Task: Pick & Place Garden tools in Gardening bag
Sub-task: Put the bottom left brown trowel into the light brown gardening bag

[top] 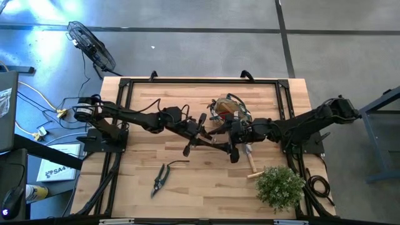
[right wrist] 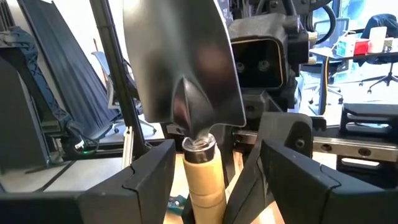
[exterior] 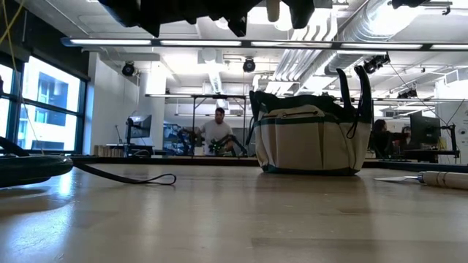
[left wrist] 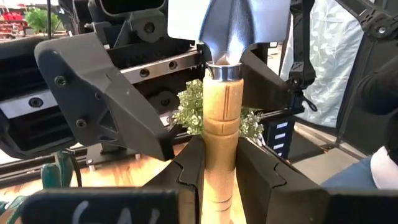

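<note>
Left tool [left wrist: 217, 165]: clamped on trowel [left wrist: 222, 124] handle.
Right tool [right wrist: 208, 171]: fingers apart around it.
Advice: right should close before left released.

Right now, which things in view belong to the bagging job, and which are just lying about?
Job: metal-bladed trowel with pale wooden handle, clamped in the left gripper, open right gripper around it; second wooden-handled trowel; dark pruning shears; olive-tan fabric gardening bag.
Lying about: bushy green plant; black fan on the floor.
</note>
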{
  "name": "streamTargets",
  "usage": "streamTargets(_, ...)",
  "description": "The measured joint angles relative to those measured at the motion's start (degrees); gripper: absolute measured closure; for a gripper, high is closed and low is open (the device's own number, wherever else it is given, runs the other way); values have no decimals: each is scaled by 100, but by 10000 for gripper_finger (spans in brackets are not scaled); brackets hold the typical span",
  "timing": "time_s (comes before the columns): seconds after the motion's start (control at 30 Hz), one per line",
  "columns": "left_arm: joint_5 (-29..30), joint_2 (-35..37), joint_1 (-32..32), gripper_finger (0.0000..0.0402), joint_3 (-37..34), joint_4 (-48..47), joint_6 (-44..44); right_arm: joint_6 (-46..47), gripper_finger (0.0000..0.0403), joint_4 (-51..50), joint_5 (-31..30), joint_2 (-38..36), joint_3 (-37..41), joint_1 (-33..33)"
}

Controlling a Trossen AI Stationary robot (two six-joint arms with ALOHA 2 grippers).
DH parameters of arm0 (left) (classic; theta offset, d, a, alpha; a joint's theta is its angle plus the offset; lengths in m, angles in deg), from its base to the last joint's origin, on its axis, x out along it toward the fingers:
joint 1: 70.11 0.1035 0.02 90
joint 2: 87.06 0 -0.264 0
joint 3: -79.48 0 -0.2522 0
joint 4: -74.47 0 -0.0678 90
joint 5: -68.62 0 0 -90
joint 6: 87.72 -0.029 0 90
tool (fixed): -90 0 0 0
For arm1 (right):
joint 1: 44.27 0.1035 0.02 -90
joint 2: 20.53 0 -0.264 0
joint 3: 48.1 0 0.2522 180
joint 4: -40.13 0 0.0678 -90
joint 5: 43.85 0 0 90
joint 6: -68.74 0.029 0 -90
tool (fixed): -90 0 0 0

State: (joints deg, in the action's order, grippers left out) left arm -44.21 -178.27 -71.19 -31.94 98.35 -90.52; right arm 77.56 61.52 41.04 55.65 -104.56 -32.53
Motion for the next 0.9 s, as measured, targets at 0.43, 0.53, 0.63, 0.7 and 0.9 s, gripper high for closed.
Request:
streamTargets(0.43, 2, 0, 0, 346, 0, -15, 7, 12, 200, -140, 113, 2, -3, -103)
streamTargets(0.53, 0, 0, 0, 346, 0, -15, 7, 3, 235, -150, 291, 2, -4, -127)
streamTargets(0.63, 3, 0, 3, 346, -2, -19, 7, 4, 280, -218, 546, 2, -9, -198)
streamTargets(0.7, 8, 0, 7, 346, -4, -27, 7, 2, 312, -262, 676, 2, -11, -243)
streamTargets(0.9, 24, 0, 7, 346, -6, -57, 90, -88, 345, -313, 971, 2, -11, -362)
